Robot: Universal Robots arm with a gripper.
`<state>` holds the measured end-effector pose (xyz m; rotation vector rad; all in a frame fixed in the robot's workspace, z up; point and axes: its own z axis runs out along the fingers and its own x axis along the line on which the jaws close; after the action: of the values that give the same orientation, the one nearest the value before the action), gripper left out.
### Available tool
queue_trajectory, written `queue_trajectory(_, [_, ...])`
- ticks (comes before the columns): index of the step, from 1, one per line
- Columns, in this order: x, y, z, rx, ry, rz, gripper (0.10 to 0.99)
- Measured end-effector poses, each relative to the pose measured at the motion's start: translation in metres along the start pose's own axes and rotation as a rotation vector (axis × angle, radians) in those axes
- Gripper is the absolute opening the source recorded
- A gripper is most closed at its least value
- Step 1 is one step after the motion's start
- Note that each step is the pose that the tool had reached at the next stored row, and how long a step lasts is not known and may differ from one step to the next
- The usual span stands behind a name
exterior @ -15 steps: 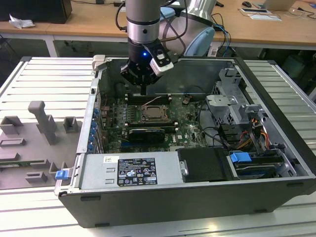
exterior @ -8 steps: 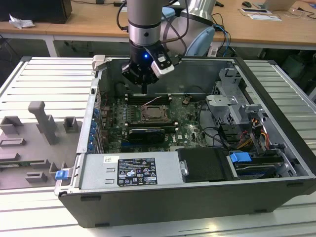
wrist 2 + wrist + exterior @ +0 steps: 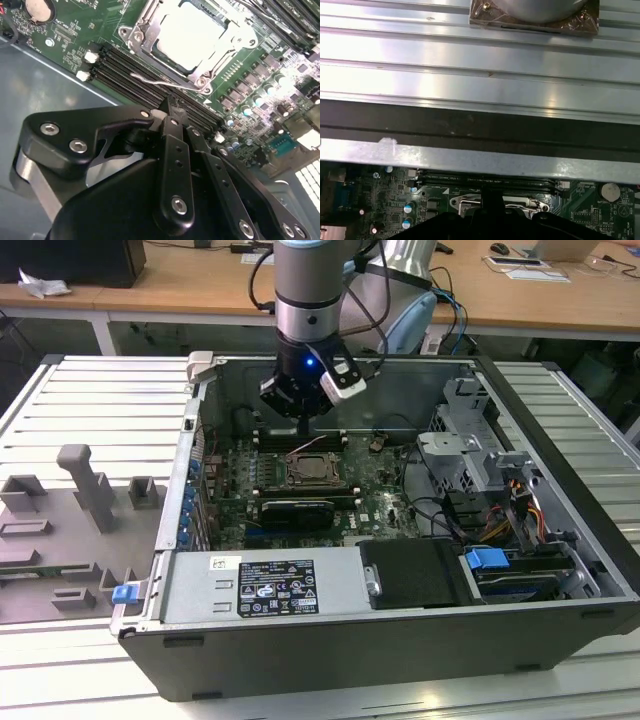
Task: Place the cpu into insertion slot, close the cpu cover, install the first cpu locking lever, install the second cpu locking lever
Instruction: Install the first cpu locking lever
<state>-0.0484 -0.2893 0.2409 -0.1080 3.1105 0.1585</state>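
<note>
Ribbed metal tabletop point(image 3: 60, 380) bears an open computer case point(image 3: 400, 660), its walls hemming in the board. Nearest sits a power supply point(image 3: 262, 585). Beyond it, the insertion slot point(image 3: 312, 470) holds the cpu point(image 3: 192, 35) under the lowered cpu cover point(image 3: 141, 35). The gripper point(image 3: 172, 106), jaws closed on nothing, hovers just beside a wire locking lever point(image 3: 165, 81) lying over the memory slots point(image 3: 125, 75).

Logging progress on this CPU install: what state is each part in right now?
cpu: seated in the insertion slot.
cpu cover: closed down over the cpu.
locking lever: lying out over the memory slots; not latched.
tool: shut, tip beside that lever.
computer case: side open, board exposed.
</note>
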Motion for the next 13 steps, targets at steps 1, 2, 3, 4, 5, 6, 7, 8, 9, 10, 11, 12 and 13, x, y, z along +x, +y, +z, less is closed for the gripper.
queue_trajectory(1, [-0.0003, -0.0001, 0.0006, 0.0, 0.0, 0.0, 0.106])
queue_trajectory(2, [-0.0004, -0.0001, 0.001, 0.0, 0.0, 0.0, 0.106])
queue_trajectory(3, [-0.0004, -0.0002, 0.0014, 0.0, 0.0, 0.0, 0.106])
queue_trajectory(4, [-0.0004, -0.0002, 0.0017, 0.0, 0.0001, 0.0, 0.106])
queue_trajectory(5, [-0.0004, -0.0002, 0.0018, 0.0, 0.0001, 0.0, 0.106])
queue_trajectory(6, [-0.0004, -0.0002, 0.0019, 0.0, 0.0, 0.0, 0.106])
queue_trajectory(7, [-0.0005, -0.0002, 0.002, 0.0, 0.0, 0.0, 0.106])
queue_trajectory(8, [-0.0007, -0.0003, 0.002, 0.0, -0.0001, 0.0, 0.106])
queue_trajectory(9, [-0.0007, -0.0003, 0.002, 0.0, -0.0001, 0.0, 0.106])
queue_trajectory(10, [-0.0008, -0.0003, 0.002, 0.0, -0.0001, 0.0, 0.106])
queue_trajectory(11, [-0.0009, -0.0003, 0.002, 0.0, -0.0001, 0.0, 0.106])
queue_trajectory(12, [-0.001, -0.0003, 0.002, 0.0, -0.0001, 0.0, 0.106])
queue_trajectory(13, [-0.001, -0.0003, 0.002, 0.0, -0.0001, 0.0, 0.106])
